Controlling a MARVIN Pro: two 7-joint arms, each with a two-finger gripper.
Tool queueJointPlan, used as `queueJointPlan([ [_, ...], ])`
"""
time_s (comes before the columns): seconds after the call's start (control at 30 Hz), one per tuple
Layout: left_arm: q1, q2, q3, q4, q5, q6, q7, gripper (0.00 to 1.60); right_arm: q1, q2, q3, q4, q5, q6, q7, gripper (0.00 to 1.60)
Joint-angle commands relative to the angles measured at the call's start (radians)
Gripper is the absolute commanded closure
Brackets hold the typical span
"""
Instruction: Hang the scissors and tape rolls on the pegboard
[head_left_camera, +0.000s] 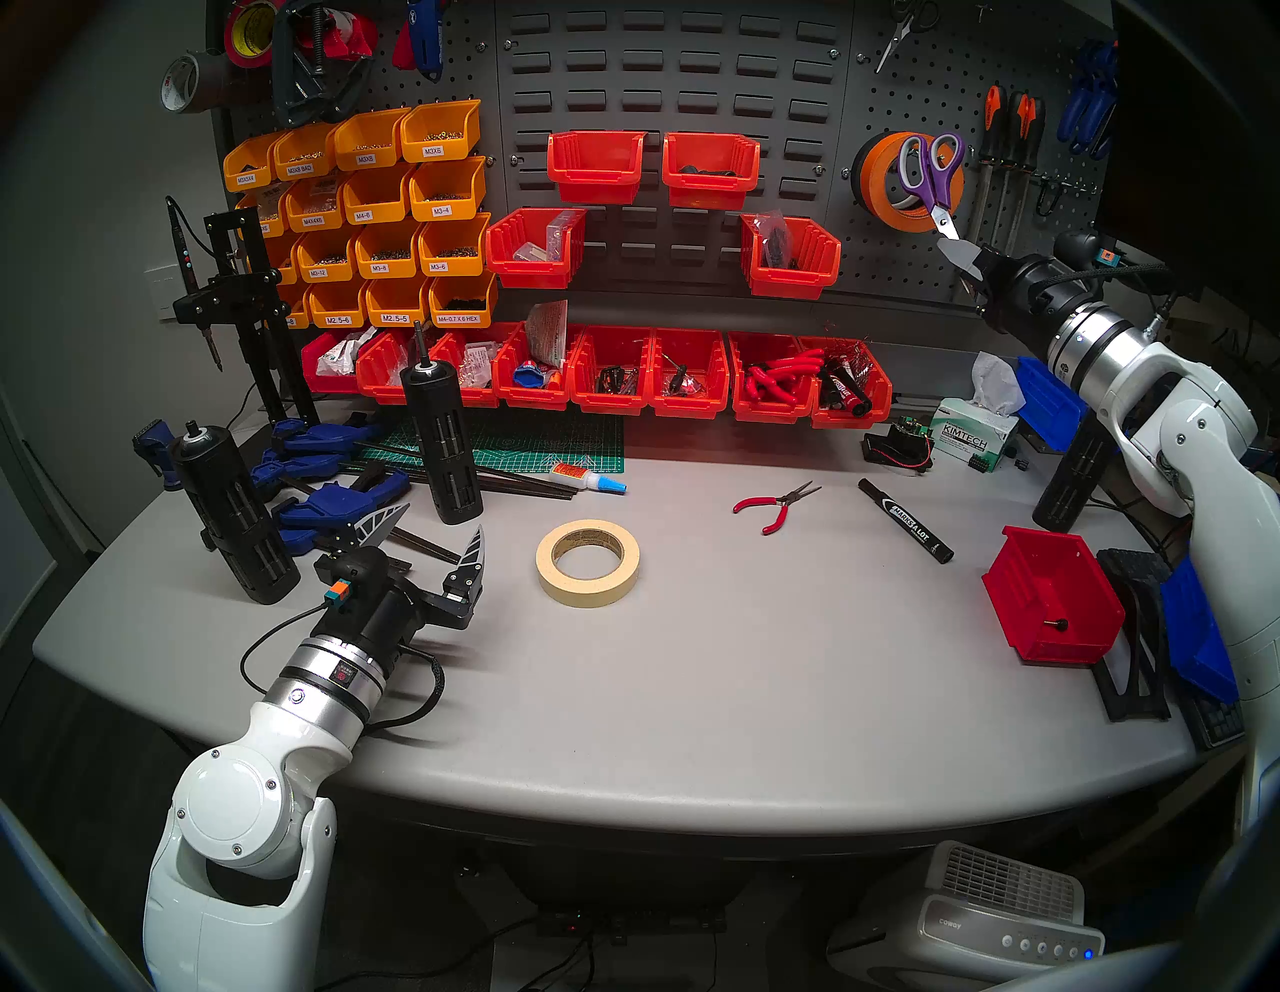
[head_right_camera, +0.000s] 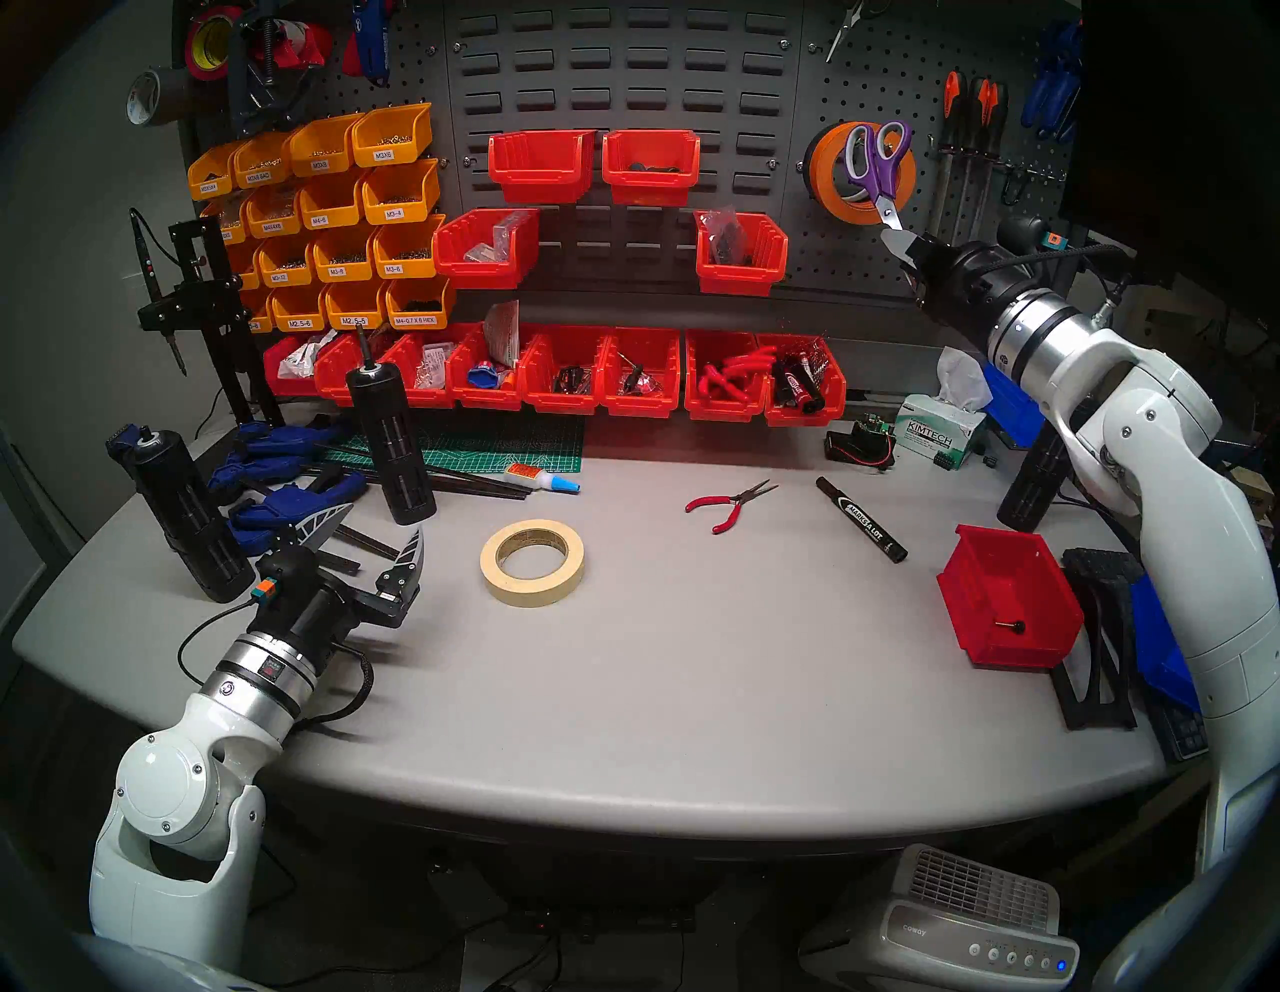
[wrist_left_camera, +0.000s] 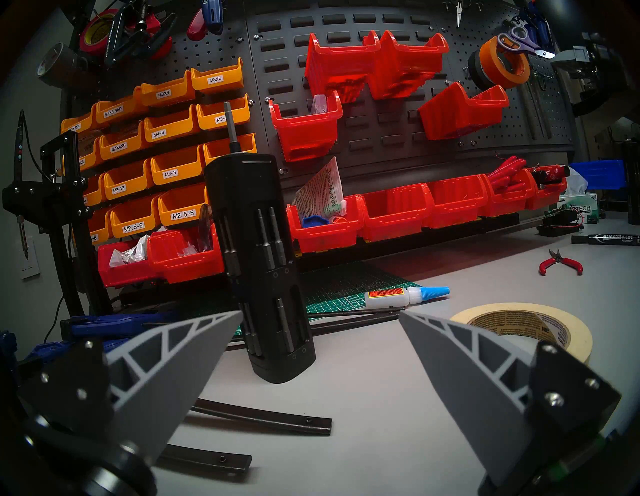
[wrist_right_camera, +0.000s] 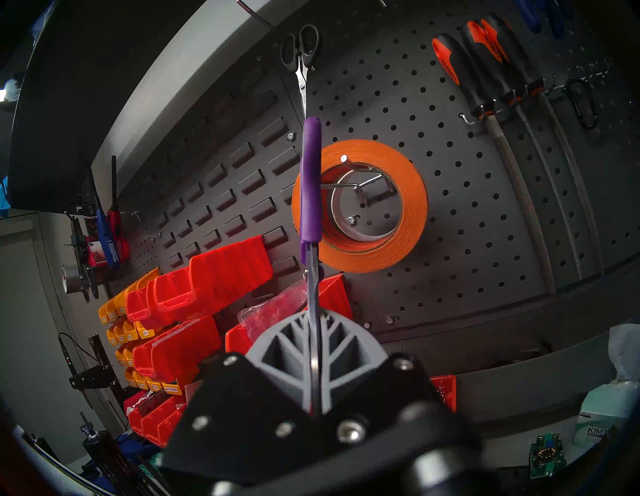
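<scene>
Head stereo left shows the right claw (head_left_camera: 961, 255) raised toward the pegboard (head_left_camera: 921, 97), clamped tight on the silver blades of the scissors (head_left_camera: 931, 181). Their purple handles point up and sit in front of the orange tape roll (head_left_camera: 883, 187), which hangs on a metal hook (wrist_right_camera: 360, 180) of the pegboard. From the right wrist the scissors appear edge-on, the blade pinched between the two grey fingers (wrist_right_camera: 277, 350), the handles overlapping the left rim of the orange roll (whether a loop has caught the hook, I cannot tell). A black tape roll (wrist_left_camera: 476, 69) hangs just behind the orange one, against the board.

Down on the counter (head_left_camera: 692, 693), the beige masking tape roll (head_left_camera: 587, 562) lies flat, near the middle. The left claw (head_left_camera: 433, 537) hovers low just to its left, wide open and holding nothing, with a black bit holder (head_left_camera: 443, 443) standing beyond it. Red-handled pliers (head_left_camera: 776, 506) and a black marker (head_left_camera: 906, 519) lie farther right, well apart from the beige roll.
</scene>
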Motion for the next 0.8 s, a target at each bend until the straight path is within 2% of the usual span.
queueJointPlan([
  [0.0, 0.0, 0.0, 0.002, -0.014, 0.0, -0.007, -0.001, 0.0, 0.04, 0.001, 0.026, 0.015, 0.015, -0.011, -0.018, 1.6],
  [0.13, 0.0, 0.0, 0.002, -0.014, 0.0, -0.007, -0.001, 0.0, 0.058, -0.003, 0.009, 0.029, 0.022, -0.015, -0.028, 1.6],
  [0.6, -0.001, 0.0, 0.002, -0.014, 0.0, -0.007, -0.001, 0.0, 0.075, -0.028, 0.002, 0.072, 0.051, -0.022, 0.014, 1.6],
  [0.77, -0.001, 0.0, 0.002, -0.014, 0.0, -0.007, -0.001, 0.0, 0.082, -0.055, 0.011, 0.087, 0.087, -0.025, 0.031, 1.6],
])
